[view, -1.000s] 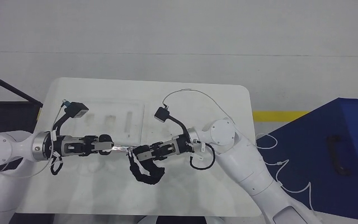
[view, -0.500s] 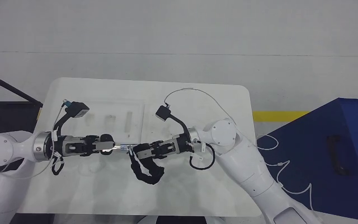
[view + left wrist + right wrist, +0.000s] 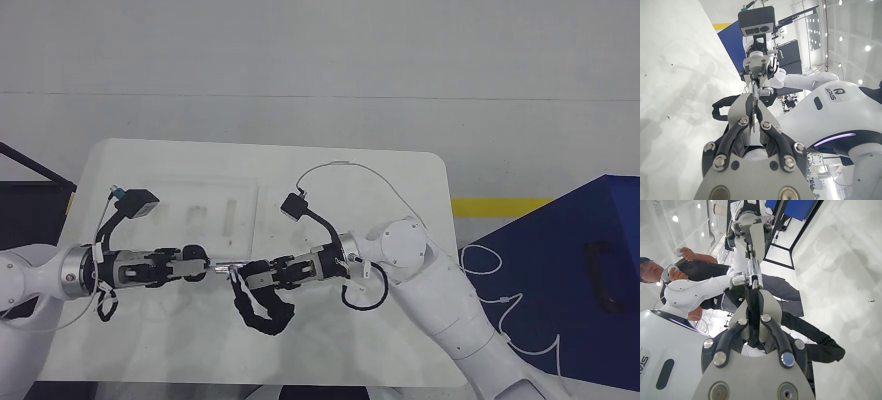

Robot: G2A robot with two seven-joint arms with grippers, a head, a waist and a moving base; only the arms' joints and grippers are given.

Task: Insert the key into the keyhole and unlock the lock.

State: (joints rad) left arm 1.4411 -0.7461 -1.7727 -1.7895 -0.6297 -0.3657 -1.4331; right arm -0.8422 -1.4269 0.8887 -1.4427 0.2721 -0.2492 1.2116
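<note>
Over the near half of the white rounded-corner worktop (image 3: 400, 180), a little toward its left edge, the two arms meet tip to tip. The left gripper (image 3: 753, 100) comes in from the left edge, its fingers starting to open around a flat silver metal key (image 3: 753, 113). The key stands edge-on, loose between the opening pads, with its blade pointing straight at the other arm.

The right gripper (image 3: 753, 294) comes from the right edge and is closed narrow, on the lock (image 3: 754, 272). This is a polished silver metal block with a short round barrel sticking out of one side. The fingers pinch the black fabric-covered end just behind the silver block.

The tip of the key touches the face of the lock (how far it sits inside the keyhole cannot be told, since the fingers and the block hide the joint).

From the lock a thick black fabric-sleeved cable loop (image 3: 819, 342) hangs down toward the near edge of the worktop, just beside the right gripper. Whether the loop rests on the surface or hangs just above it cannot be told.

Toward the far left corner lies a shallow clear plastic tray (image 3: 212, 195), well below both grippers.
</note>
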